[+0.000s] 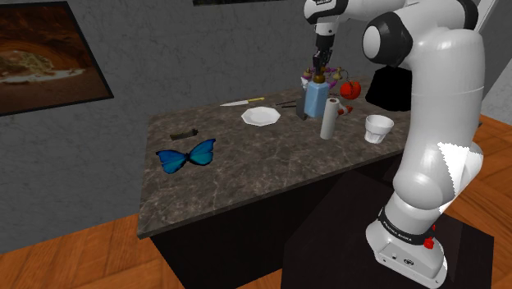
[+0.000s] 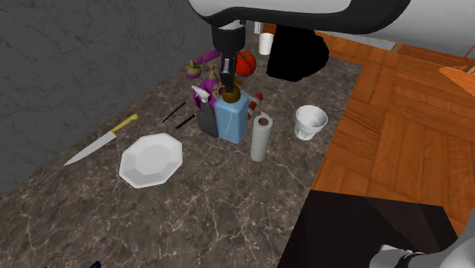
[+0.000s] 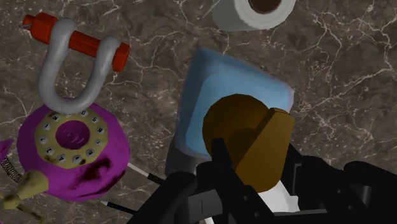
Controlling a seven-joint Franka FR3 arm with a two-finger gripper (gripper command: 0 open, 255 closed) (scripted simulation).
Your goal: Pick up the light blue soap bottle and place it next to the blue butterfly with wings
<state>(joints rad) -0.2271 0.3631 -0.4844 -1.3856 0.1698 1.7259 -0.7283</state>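
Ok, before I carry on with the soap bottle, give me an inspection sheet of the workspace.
surface: dark marbled countertop.
job's things: light blue soap bottle upright amid the clutter; blue butterfly lies apart, toward the shoulder view's left.
clutter: white plate, knife, paper roll, white cup, purple toy phone, shackle, all near the bottle.
end effector: at the bottle's brown cap.
cables: the toy phone's coiled cord.
surroundings: grey wall, framed picture, wooden floor.
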